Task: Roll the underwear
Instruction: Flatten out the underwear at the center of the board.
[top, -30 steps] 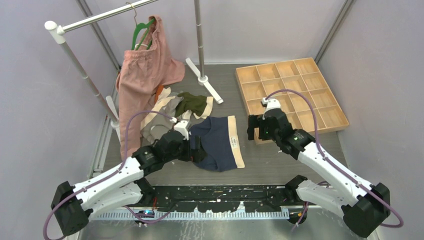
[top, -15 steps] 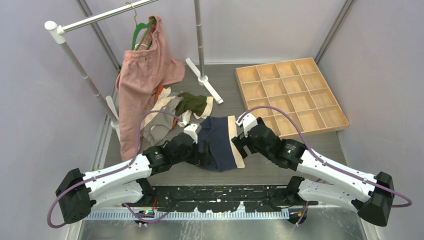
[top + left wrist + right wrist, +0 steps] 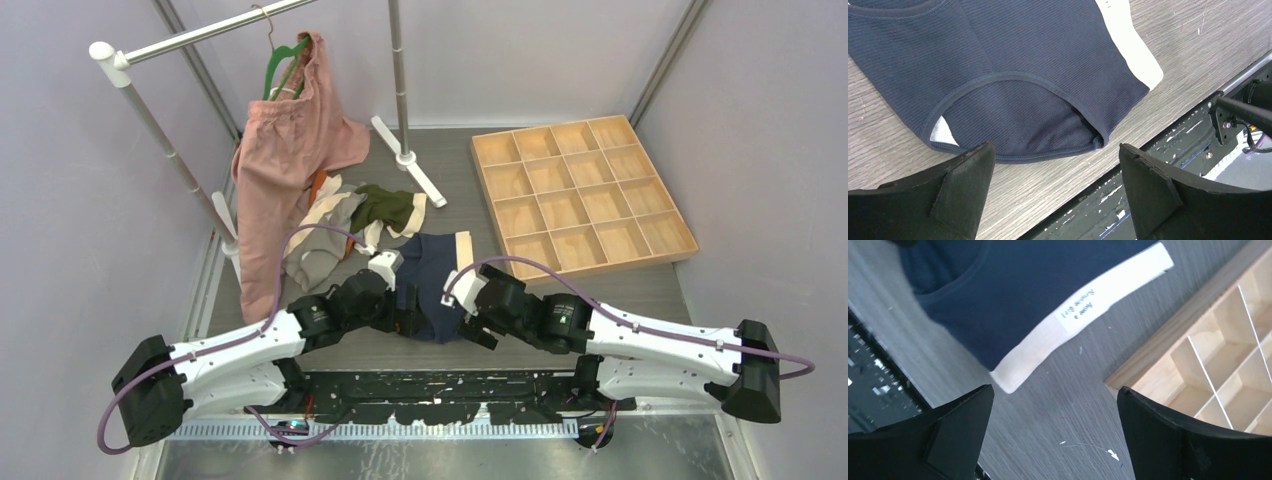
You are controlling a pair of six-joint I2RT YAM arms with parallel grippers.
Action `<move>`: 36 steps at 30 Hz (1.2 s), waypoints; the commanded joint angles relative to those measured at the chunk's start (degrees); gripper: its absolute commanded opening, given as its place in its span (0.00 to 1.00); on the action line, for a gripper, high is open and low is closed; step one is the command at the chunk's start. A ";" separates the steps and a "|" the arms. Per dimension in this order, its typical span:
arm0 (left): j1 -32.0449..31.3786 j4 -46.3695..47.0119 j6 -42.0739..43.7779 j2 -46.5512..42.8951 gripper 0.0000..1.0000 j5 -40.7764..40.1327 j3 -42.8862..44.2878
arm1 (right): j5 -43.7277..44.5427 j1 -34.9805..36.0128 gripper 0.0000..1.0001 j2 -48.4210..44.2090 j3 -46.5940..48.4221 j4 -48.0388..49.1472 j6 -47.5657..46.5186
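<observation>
Navy underwear (image 3: 432, 275) with a cream waistband lies flat on the table between the arms; it also shows in the left wrist view (image 3: 1018, 65) and the right wrist view (image 3: 1018, 295). My left gripper (image 3: 412, 312) is open and empty at the garment's near left leg hem (image 3: 1013, 156). My right gripper (image 3: 468, 328) is open and empty at the garment's near right corner, over the waistband's near end (image 3: 1013, 375). More underwear, olive (image 3: 385, 207) and grey (image 3: 322, 250), lies in a pile to the left behind it.
A wooden compartment tray (image 3: 580, 190) stands at the right, its corner in the right wrist view (image 3: 1198, 365). A large pink garment (image 3: 285, 150) hangs on a green hanger from the rack (image 3: 130, 75) at the back left. The table's near edge (image 3: 1168, 135) is close.
My right arm has swung left and toward me, from the tray's corner to the navy underwear's near right corner. My left gripper has shifted slightly right along the near hem.
</observation>
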 commanded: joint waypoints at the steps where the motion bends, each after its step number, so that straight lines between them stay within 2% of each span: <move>1: -0.30 2.83 1.36 -1.04 0.94 -0.64 -0.65 | -2.88 3.47 1.00 -1.49 -0.45 -1.36 -2.54; 11: -0.30 1.57 2.94 0.03 0.94 -0.71 0.32 | -3.05 8.60 0.98 -1.81 -2.15 -5.96 -1.51; 22: -0.28 1.05 2.80 0.50 0.93 -0.39 -0.21 | -6.94 9.96 0.98 2.36 -6.73 5.22 -10.17; 26: -0.30 1.17 2.31 0.34 0.93 -0.91 -0.63 | -6.29 10.10 0.98 3.93 -7.91 5.54 -12.95; 36: -0.30 1.65 1.52 0.56 0.93 -1.90 -1.03 | -3.81 10.04 0.98 8.23 -7.04 5.02 -10.60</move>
